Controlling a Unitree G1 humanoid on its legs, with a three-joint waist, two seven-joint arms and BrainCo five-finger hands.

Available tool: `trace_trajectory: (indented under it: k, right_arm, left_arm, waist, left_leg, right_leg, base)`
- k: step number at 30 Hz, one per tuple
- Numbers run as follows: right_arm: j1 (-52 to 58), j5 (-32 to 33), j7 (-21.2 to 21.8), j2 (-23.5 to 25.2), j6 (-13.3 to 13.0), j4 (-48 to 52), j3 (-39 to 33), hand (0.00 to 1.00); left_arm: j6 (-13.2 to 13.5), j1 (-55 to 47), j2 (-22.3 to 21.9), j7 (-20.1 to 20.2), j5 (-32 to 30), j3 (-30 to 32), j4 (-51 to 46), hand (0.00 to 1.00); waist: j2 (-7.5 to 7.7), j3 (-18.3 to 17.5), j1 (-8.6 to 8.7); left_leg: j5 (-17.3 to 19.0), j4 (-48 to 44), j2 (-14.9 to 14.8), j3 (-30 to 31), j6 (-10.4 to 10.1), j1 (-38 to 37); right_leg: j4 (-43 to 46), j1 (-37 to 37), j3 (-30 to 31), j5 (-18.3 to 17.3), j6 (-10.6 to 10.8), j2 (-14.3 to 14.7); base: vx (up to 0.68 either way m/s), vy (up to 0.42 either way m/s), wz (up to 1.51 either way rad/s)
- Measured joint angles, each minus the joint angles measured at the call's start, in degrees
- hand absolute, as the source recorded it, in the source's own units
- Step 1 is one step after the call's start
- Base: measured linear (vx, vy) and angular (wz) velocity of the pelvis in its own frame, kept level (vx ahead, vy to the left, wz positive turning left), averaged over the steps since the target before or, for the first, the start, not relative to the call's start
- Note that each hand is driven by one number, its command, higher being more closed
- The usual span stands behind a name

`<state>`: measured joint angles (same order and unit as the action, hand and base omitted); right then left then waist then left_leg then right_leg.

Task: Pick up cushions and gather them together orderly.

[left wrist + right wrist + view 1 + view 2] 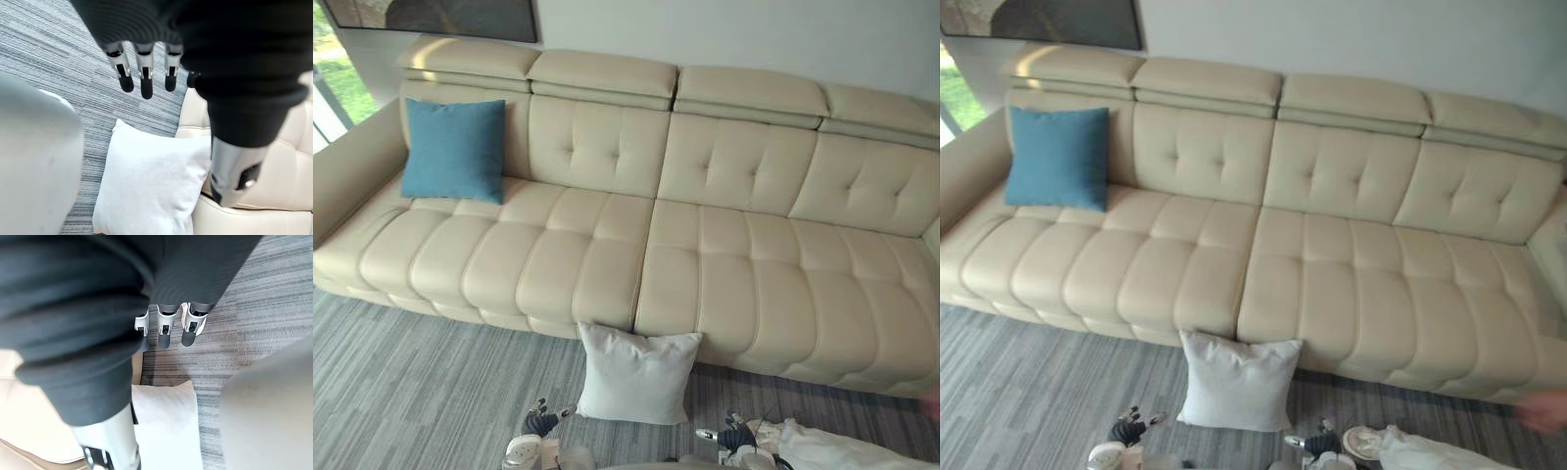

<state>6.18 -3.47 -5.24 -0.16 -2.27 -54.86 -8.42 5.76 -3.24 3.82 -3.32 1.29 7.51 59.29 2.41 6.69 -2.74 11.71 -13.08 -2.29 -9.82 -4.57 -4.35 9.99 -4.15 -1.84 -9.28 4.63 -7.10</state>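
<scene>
White cushion (634, 374) leans on the floor (411, 382) against the sofa (724, 264) front, just ahead of and between the left hand (145, 68) and right hand (165, 320), both empty with fingers hanging straight, likely poised to lift it toward the blue cushion (455, 150) propped well beyond the left hand.

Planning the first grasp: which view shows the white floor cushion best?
Left eye view: the white cushion shows whole, leaning on the sofa front. Right eye view is nearly the same. Left wrist view cuts off its lower edge; right wrist view shows part of it.
</scene>
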Motion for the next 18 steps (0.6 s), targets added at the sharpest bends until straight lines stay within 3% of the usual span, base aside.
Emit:
trace_trajectory:
  k: [7,9,11,13,18]
  right_arm:
    - [-1.1,0.8,-2.0,-1.3,-0.1,0.0,-0.2,0.0]
    - [-3.5,1.4,-2.8,-2.3,-0.1,0.0,0.2,0.0]
    - [-9.0,2.2,-4.0,-3.0,-0.1,0.2,0.2,0.0]
    - [-13.1,3.4,-4.8,-3.7,-0.1,0.8,0.3,0.0]
    - [-20.7,7.0,-7.3,-6.0,-0.7,6.9,0.5,0.0]
  left_arm:
    - [0.1,0.6,-1.0,-1.8,2.6,0.1,-0.2,0.0]
    - [0.2,2.9,-1.0,-2.8,5.0,0.1,-1.0,0.0]
    - [0.3,7.4,-1.2,-4.4,7.5,0.0,-3.0,0.0]
    - [0.3,10.9,-0.5,-5.5,9.0,0.0,-4.6,0.0]
    - [1.5,19.4,1.1,-7.1,11.4,0.5,-9.5,0.0]
  waist:
    - [-1.34,1.5,-0.42]
    - [-1.55,3.3,-0.61]
    - [-1.95,7.5,-0.67]
    - [-1.63,10.8,-0.71]
    - [-1.52,15.5,-0.56]
  left_leg:
    - [-0.1,1.1,-1.1,-0.7,0.2,-0.2]
    - [0.0,-1.9,-1.4,-0.6,0.3,5.3]
    - [1.0,-10.1,-2.7,-0.2,1.3,15.7]
    - [3.2,-15.4,-3.5,0.1,1.6,21.3]
    - [5.1,-26.0,-4.9,1.7,1.7,36.4]
  right_leg:
    - [2.3,1.8,-0.7,-0.2,0.1,0.9]
    - [8.6,8.7,-1.0,-1.4,0.0,1.0]
    - [14.9,18.2,-1.3,-1.7,0.0,1.0]
    - [19.2,23.4,-1.5,-3.9,-1.5,1.1]
    - [28.4,37.5,-2.3,-6.0,-1.9,1.0]
  base:
    - [0.02,-0.017,-0.07]
    - [-0.15,-0.069,0.02]
    - [-0.22,-0.07,0.06]
    - [-0.36,-0.081,-0.01]
    - [-0.25,-0.044,0.05]
